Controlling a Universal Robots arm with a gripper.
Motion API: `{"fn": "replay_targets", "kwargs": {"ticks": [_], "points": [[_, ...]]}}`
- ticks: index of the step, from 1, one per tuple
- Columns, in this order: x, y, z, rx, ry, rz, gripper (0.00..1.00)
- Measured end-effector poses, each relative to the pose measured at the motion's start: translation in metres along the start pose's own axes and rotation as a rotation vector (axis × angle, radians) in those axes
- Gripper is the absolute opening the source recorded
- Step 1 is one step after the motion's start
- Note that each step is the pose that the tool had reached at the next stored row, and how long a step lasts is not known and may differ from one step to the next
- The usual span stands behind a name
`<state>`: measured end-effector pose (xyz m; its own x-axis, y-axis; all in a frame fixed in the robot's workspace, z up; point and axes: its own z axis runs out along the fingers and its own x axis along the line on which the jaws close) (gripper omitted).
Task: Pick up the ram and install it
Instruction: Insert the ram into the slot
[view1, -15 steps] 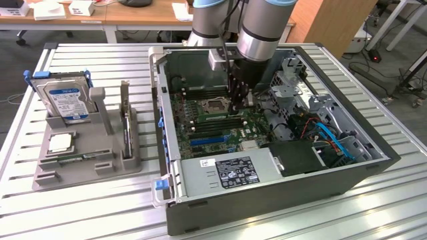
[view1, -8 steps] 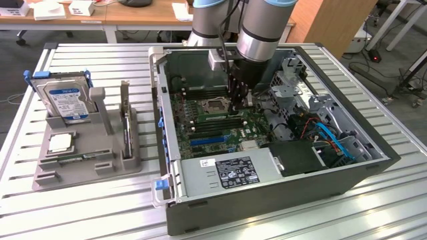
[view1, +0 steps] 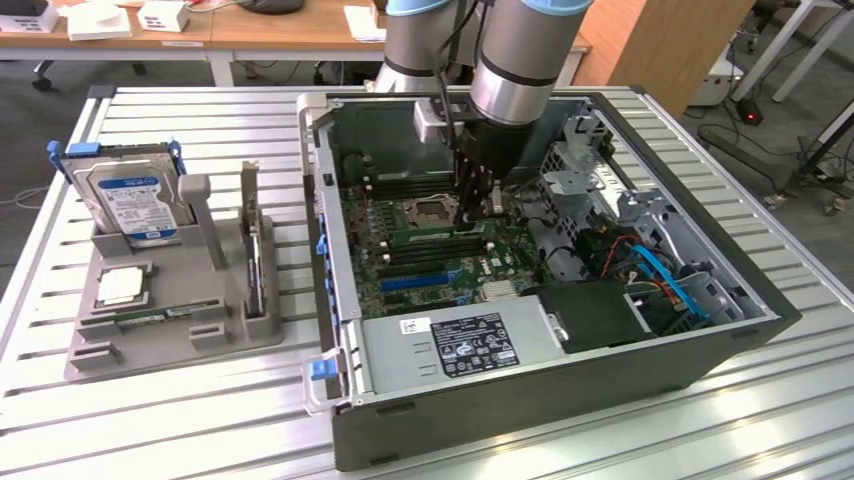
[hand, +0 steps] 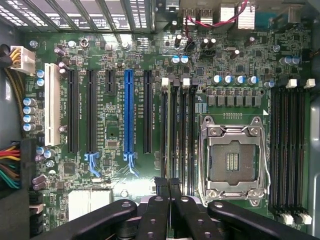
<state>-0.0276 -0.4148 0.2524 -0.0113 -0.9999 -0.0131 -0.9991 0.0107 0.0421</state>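
**Gripper (hand: 168, 181) shut over the memory slots (hand: 178, 130)**

The case (view1: 534, 410) lay on its side with the panel off. Inside it sat the motherboard (hand: 115, 175), the power supply (view1: 461, 345) at the near edge, and drive cages with blue cables (view1: 674, 280) toward the exterior view's right. The socket (hand: 232, 162) showed bare contacts under its metal frame. A bank of black memory slots lay between it and the blue slot (hand: 129, 110).

The arm reached down into the case. Its two black fingers (hand: 161, 200) were pressed together just above that bank, beside the socket. Whether they pinched anything thin could not be told.

On the exterior view's left, well apart from the case, stood a grey holder (view1: 174, 345). It held a hard drive (view1: 134, 200) upright at the back and a square processor (view1: 120, 288) lying flat. A thin card (view1: 252, 255) stood on edge along its right side. In the holder's front groove lay a narrow green strip, which looked like the ram (view1: 151, 318), though this was not certain.

Case and holder both rested on a table (view1: 160, 430) of ribbed metal slats. Behind it stood wooden desks (view1: 267, 25) with white boxes on them. Grey floor (view1: 801, 240) with trailing cables lay past the table at the exterior view's right.
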Motion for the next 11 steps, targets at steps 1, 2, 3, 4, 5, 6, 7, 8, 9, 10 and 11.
{"fn": "replay_targets", "kwargs": {"ticks": [1, 2, 3, 4, 5, 6, 7, 8, 9, 10, 11], "points": [[0.0000, 0.0001, 0.0000, 0.0000, 0.0000, 0.000, 0.11], [0.0000, 0.0001, 0.0001, -0.0001, 0.0001, 0.000, 0.11], [-0.0002, 0.0001, 0.0004, 0.0001, -0.0001, 0.000, 0.11], [-0.0005, 0.0001, 0.0008, 0.0001, -0.0003, 0.000, 0.11], [-0.0008, 0.0001, 0.0009, 0.0000, -0.0001, -0.001, 0.11], [-0.0010, 0.0000, 0.0011, 0.0000, -0.0001, -0.003, 0.11], [-0.0011, 0.0000, 0.0011, 0.0000, 0.0002, -0.005, 0.11], [-0.0011, 0.0000, 0.0011, -0.0001, 0.0004, -0.007, 0.11], [-0.0011, 0.0001, 0.0010, -0.0001, 0.0004, -0.007, 0.11], [-0.0011, 0.0001, 0.0011, -0.0001, 0.0003, -0.007, 0.11], [-0.0012, 0.0000, 0.0012, 0.0000, 0.0002, -0.007, 0.11]]}}
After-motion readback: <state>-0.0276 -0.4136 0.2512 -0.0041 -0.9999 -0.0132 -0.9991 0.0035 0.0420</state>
